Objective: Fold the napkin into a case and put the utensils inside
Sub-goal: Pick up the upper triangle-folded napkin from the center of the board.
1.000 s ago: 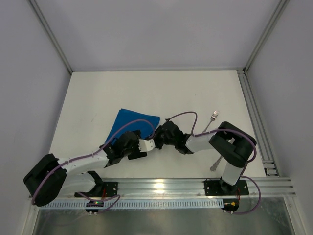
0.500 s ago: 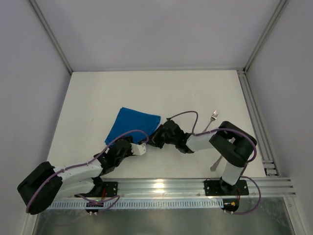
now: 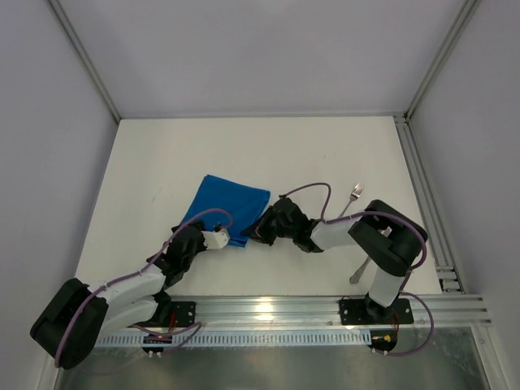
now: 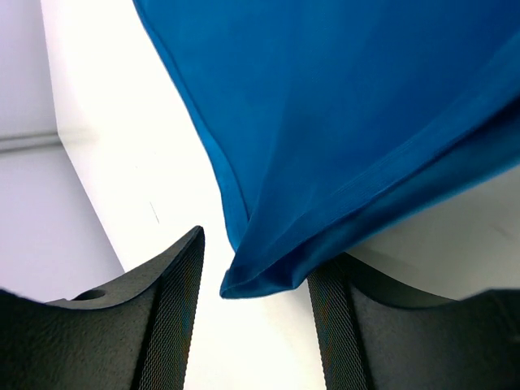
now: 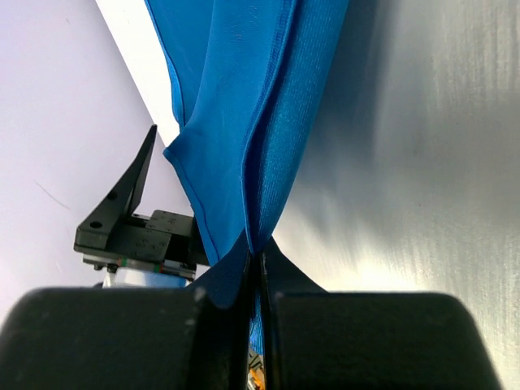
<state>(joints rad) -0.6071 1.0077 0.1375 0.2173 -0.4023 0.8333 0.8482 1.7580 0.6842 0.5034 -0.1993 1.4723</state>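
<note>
While the napkin (image 3: 231,205) lies as a folded patch on the white counter (image 3: 268,154), left of centre and toward the near edge, the folding step is judged to be in hand, with no narrow pocket formed yet and nothing placed inside. From above, the left fingers (image 3: 223,240) and the right fingers (image 3: 253,233) are seen at the cloth's near edge, though their openings cannot be read from this height. A fork (image 3: 352,195) is seen well to the right of the cloth, tines toward the far side. A second utensil (image 3: 357,275) near the base of the right arm (image 3: 382,244) is mostly covered by that arm, and its kind cannot be made out. Through the left wrist camera, a doubled corner of the napkin is shown between the left fingers, which are set apart at a middling width; a gap is left on one side, and no clamp is made. Through the right wrist camera, the right fingers are shown pressed together on a layered edge of the napkin, which is pinched and drawn up into a ridge. The next move is judged to call for the left fingers to be closed on the corner, so that both held points can be carried across together and the fold laid flat. How many layers are pinched cannot be counted, and much of the cloth is cut off in both wrist views.
</note>
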